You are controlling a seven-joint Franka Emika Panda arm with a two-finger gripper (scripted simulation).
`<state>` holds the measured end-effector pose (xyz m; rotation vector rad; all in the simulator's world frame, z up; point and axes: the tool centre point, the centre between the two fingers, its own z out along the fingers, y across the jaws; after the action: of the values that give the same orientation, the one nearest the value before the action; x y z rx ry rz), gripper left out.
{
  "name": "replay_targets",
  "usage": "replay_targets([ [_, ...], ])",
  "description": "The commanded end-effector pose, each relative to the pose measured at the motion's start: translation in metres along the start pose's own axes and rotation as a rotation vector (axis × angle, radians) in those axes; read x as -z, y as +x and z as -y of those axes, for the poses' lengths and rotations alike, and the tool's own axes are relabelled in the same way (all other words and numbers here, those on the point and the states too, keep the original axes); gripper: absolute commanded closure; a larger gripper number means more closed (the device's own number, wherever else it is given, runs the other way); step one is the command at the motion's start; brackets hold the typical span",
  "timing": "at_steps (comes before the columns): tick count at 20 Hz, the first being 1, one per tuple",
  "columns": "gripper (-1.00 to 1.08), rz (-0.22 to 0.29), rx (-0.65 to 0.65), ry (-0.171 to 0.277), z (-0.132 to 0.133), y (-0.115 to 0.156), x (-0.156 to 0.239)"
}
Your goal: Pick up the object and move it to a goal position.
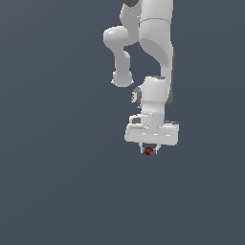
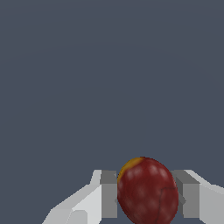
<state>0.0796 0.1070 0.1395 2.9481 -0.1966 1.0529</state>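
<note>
The object (image 1: pixel 149 151) is a tiny dark red roundish lump with a small orange-yellow patch. It sits between the two short fingers of my white gripper (image 1: pixel 149 150), which points straight down. In the wrist view the object (image 2: pixel 148 190) fills the gap between the grey pads (image 2: pixel 109 194), and both pads press against its sides. The gripper (image 2: pixel 148 194) is shut on it. No marker for a goal position shows in either view.
The white arm (image 1: pixel 155 43) rises above the gripper toward the top of the exterior view. Everything around and below is a plain, even dark blue-grey surface (image 1: pixel 57 182), with no other objects or edges in view.
</note>
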Motion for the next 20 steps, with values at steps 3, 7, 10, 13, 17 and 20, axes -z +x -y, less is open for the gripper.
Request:
replay_targets([
  [3, 1.08, -0.098, -0.006, 0.002, 0.019, 0.026, 0.011],
  [7, 1.08, -0.185, -0.012, 0.003, 0.036, 0.048, 0.023],
  [10, 1.08, -0.253, -0.017, 0.003, 0.049, 0.065, 0.033],
  [13, 1.08, -0.324, -0.022, 0.004, 0.063, 0.081, 0.045],
  [17, 1.08, -0.424, -0.029, 0.004, 0.081, 0.103, 0.064],
  [20, 1.08, -0.492, -0.035, 0.003, 0.094, 0.117, 0.077],
])
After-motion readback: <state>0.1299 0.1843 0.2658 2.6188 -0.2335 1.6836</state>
